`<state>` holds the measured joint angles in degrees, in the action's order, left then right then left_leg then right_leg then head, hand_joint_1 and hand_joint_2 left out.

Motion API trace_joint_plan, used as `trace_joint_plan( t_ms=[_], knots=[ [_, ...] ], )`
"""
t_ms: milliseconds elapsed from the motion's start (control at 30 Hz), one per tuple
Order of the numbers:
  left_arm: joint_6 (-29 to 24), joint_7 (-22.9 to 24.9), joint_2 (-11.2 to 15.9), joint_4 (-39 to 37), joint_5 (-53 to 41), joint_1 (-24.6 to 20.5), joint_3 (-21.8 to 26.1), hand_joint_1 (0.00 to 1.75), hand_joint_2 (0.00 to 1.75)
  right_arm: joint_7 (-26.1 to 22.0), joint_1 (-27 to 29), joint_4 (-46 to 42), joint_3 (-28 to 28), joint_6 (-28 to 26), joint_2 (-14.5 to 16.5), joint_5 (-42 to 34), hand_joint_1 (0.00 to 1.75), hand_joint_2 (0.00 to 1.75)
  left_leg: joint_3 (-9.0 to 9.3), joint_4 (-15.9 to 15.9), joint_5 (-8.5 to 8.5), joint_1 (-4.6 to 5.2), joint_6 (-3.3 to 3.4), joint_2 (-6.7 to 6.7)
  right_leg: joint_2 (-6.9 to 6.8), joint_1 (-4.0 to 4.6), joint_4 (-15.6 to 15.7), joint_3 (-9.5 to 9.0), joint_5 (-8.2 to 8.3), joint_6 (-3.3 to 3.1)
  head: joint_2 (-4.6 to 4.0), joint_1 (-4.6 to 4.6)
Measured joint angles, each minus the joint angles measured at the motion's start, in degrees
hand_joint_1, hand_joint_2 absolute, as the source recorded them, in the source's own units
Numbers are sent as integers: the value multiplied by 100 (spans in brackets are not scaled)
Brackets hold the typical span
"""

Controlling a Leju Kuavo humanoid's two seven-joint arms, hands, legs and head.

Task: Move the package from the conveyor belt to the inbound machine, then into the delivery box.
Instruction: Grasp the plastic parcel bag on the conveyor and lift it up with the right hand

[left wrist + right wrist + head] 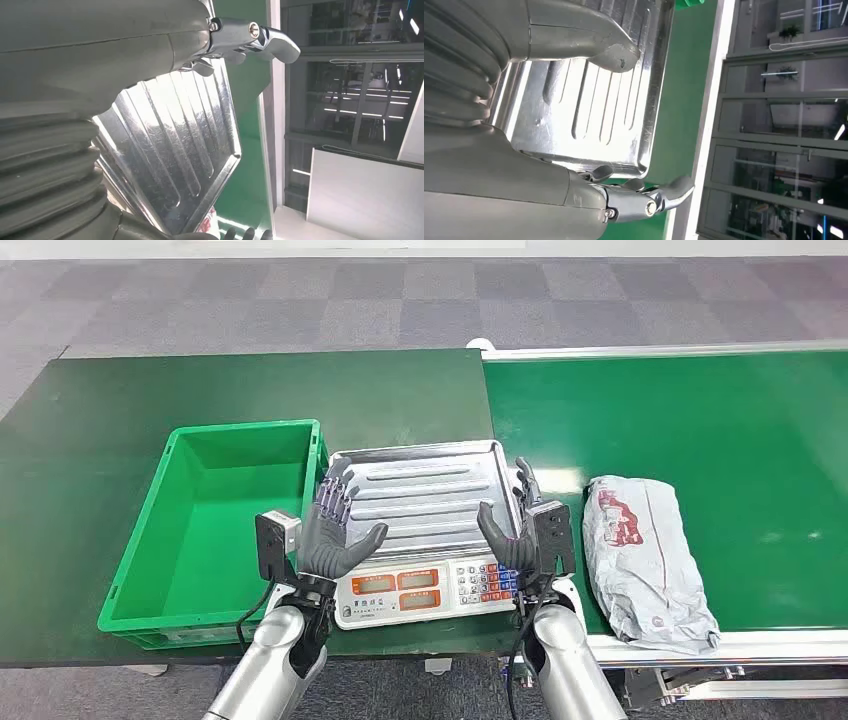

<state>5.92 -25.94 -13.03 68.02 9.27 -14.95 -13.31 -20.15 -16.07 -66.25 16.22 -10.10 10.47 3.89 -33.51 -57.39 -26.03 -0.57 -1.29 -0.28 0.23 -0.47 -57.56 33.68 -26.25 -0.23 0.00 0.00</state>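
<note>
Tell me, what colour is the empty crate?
Bright green crate, clearest in the head view.

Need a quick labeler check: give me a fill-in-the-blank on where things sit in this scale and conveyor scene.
1. The grey plastic-wrapped package lies on the green ____.
2. The ribbed metal tray of the scale holds ____.
3. The green plastic crate stands to the robot's ____ of the scale.
4. The left hand and right hand are both ____.

Missing words: conveyor belt; nothing; left; open

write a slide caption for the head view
Both open robot hands, left and right, hover over the scale; package waits on the conveyor.
</note>
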Motion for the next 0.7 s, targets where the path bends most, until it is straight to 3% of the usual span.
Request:
trace_joint_plan(
  t_ms=[333, 700],
  knots=[
    [-2, 4, 0, 9, 0, 1, 0, 0, 175, 7, 0, -1, 0, -1, -1, 31, 0, 175, 0, 0, 0, 0, 0, 0, 0, 0, 0, 0, 0, 0, 0, 0],
    [-54, 7, 40, 122, -1, 123, 17, 0, 175, 114, 280, -227, -244, -418, -140, 334, 0, 175, 0, 0, -1, 1, 1, -1, -2, -1, 1, 1, 0, 0, 0, -1]
  ],
)
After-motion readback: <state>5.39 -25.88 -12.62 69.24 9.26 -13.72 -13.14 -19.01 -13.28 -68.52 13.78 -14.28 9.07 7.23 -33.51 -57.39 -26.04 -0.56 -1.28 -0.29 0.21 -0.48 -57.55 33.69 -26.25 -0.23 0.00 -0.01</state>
